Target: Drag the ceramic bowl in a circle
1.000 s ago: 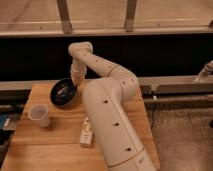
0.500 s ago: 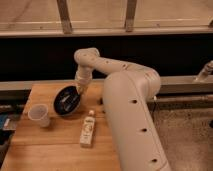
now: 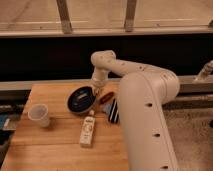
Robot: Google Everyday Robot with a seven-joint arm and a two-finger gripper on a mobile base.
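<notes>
Gripper [image 3: 96, 91] low over wooden table [image 3: 50, 147], jaws closed tight, tip at right rim of ceramic bowl [image 3: 80, 101]; pinch on rim not discernible. Bowl sits back-centre of table, plastic cup [image 3: 39, 115] front-left, white bottle [image 3: 88, 129] just in front.

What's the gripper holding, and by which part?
The gripper appears shut on the bowl, pinching its rim on the side nearest the arm.
</notes>
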